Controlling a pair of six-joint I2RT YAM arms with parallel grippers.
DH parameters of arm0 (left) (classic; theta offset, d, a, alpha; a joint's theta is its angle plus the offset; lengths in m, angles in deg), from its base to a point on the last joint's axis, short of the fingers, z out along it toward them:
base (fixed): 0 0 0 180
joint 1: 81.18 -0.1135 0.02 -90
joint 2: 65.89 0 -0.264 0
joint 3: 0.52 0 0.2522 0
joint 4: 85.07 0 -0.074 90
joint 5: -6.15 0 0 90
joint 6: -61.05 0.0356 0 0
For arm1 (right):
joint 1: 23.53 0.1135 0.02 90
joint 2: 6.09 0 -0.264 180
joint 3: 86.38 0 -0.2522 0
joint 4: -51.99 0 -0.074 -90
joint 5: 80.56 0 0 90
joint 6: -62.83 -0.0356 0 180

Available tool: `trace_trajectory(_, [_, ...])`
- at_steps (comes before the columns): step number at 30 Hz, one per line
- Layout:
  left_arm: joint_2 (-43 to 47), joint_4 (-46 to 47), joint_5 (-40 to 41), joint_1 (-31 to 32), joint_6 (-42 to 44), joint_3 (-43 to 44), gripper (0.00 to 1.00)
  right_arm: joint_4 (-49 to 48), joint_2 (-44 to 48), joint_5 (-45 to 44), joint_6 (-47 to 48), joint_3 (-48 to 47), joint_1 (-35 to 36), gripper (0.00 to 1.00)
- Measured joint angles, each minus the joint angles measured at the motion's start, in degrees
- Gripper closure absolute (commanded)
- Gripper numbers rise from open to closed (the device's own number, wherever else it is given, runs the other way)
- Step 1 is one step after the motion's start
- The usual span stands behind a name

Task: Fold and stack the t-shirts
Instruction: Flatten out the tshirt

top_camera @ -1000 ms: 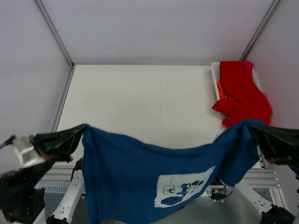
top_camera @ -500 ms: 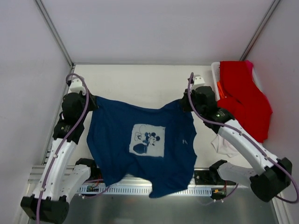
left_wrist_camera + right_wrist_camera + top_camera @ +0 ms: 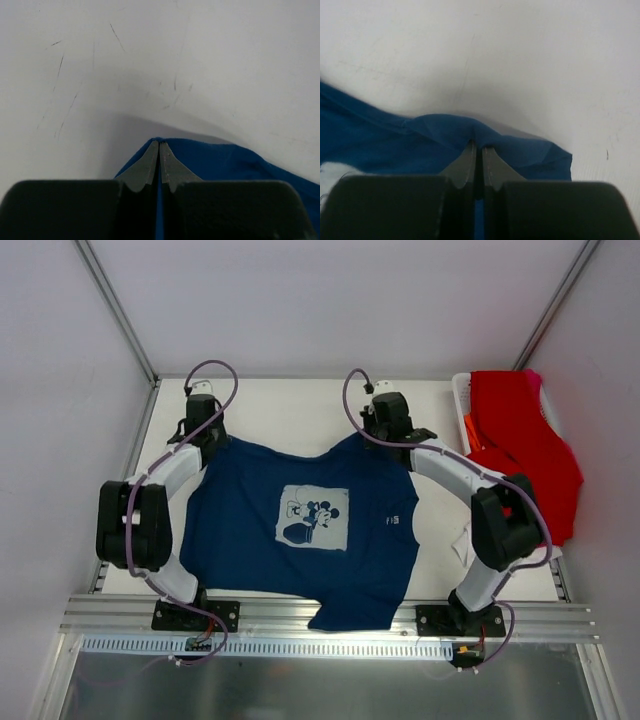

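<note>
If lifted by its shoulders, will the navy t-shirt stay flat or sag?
Likely floppy: the navy t-shirt bunches where the left gripper and right gripper pinch it. It would probably sag; its hem droops past the table edge.

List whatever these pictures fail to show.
1. Top external: the red t-shirt covers the white basket; its contents are hidden.
2. Top external: the right arm crosses a white cloth; too little shows to name it.
3. Wrist views: the left gripper and right gripper block most of the navy t-shirt.
</note>
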Motion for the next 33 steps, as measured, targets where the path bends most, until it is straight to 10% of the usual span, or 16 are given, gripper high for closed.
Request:
trace_trajectory(18, [-27.52, 1.16, -1.05, -6.38, 0.20, 25.46, 1.00, -0.55, -28.04, -1.84, 6.60, -29.64, -3.02, 0.98])
trace_trajectory(21, [-29.44, 0.87, -0.63, -7.56, 0.15, 27.96, 1.00, -0.90, -32.41, -1.99, 6.27, -35.52, -3.02, 0.36])
trace_trajectory(22, [-29.94, 0.83, -0.63, -7.80, 0.02, 28.48, 0.91, -1.22, -33.75, -2.16, 5.95, -37.13, -3.02, 0.01])
trace_trajectory(26, [-31.58, 0.39, -0.11, -9.25, -1.68, 30.12, 0.01, -1.53, -38.88, -2.97, 4.98, -43.30, -2.78, 0.01])
trace_trajectory(33, [-28.33, -1.40, 5.86, -11.78, -6.64, 29.05, 0.01, -5.27, -37.40, -12.98, 9.88, -40.79, 1.25, 0.01])
